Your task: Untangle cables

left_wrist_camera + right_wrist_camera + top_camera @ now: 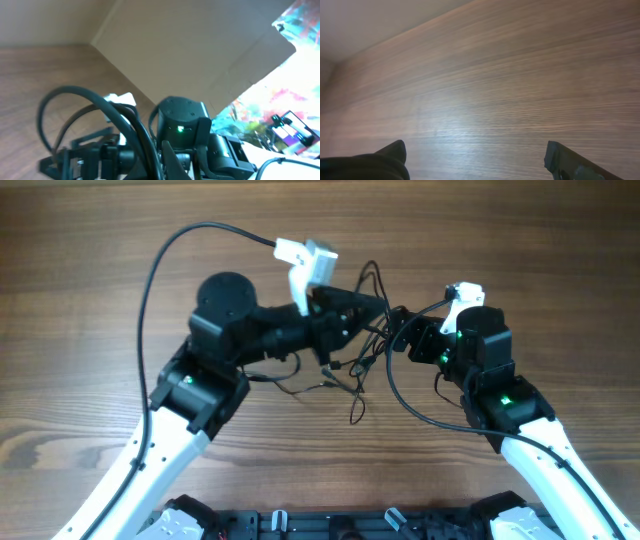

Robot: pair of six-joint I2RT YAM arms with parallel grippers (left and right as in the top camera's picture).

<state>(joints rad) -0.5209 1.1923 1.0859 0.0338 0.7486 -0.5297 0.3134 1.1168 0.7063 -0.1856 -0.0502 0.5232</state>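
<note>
The cables (352, 372) are thin black wires bunched in loose loops hanging above the wood table between my two arms, with one loop rising behind the grippers (372, 277). My left gripper (378, 308) points right, its fingers drawn to a narrow tip in the bunch, and it looks shut on the cables. In the left wrist view its fingers (186, 161) are dark and partly hidden. My right gripper (400, 332) faces it from the right, close to the bunch. In the right wrist view its fingers (475, 152) are wide apart with only bare table between them.
The right arm's thick black cable (398, 392) curves down in front of the bunch and shows at the lower right of the left wrist view (125, 125). The left arm's thick cable (160, 260) arcs over the back left. A cardboard wall (200, 45) stands behind the table.
</note>
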